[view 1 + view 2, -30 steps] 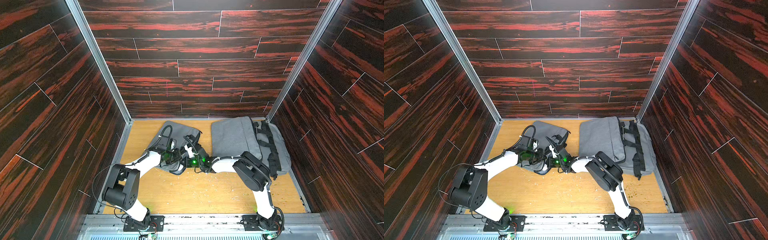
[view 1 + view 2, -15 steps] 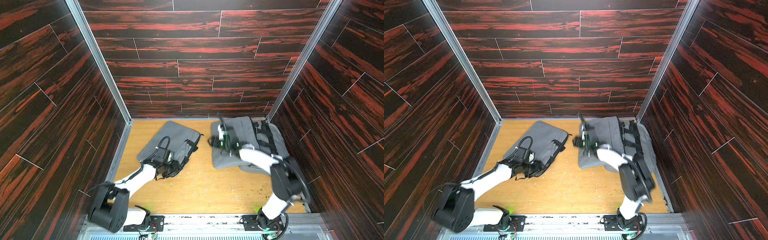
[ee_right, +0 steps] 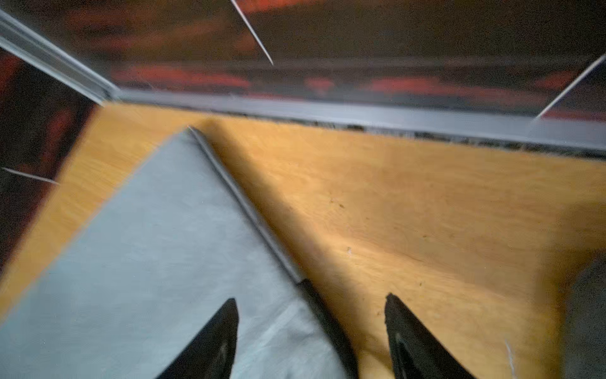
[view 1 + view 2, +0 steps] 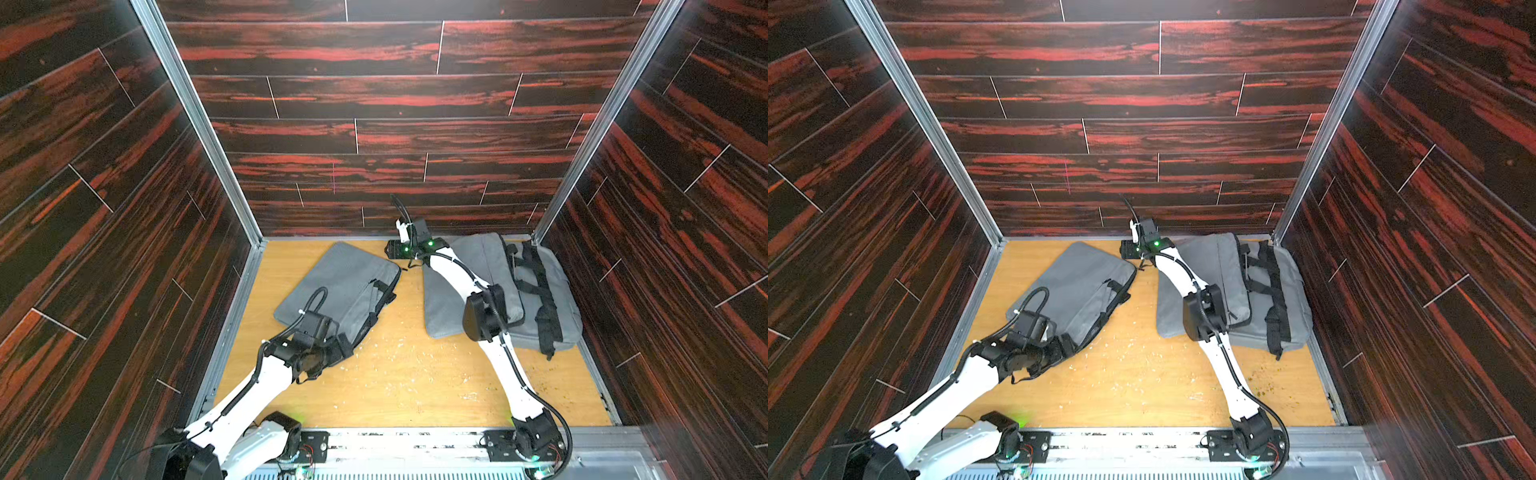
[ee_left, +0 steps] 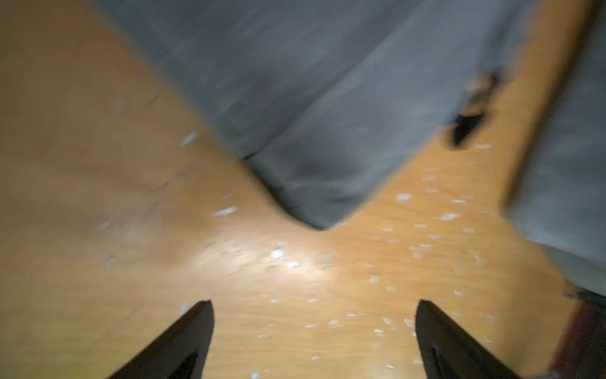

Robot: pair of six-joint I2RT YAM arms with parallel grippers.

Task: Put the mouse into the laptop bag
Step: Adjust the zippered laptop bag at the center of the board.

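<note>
The left jaws stand open and empty over bare table [image 5: 295, 295] with a corner of the grey laptop bag [image 5: 328, 115] just ahead, the right jaws gape empty astride that bag's edge, and no mouse shows anywhere, so it probably lies inside already

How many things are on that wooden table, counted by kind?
Grey bags: 3, the one at the left and the two overlapping at the right
Robot arms: 2, the left arm and the right arm
Total: 5
No mouse shows in any view.
</note>
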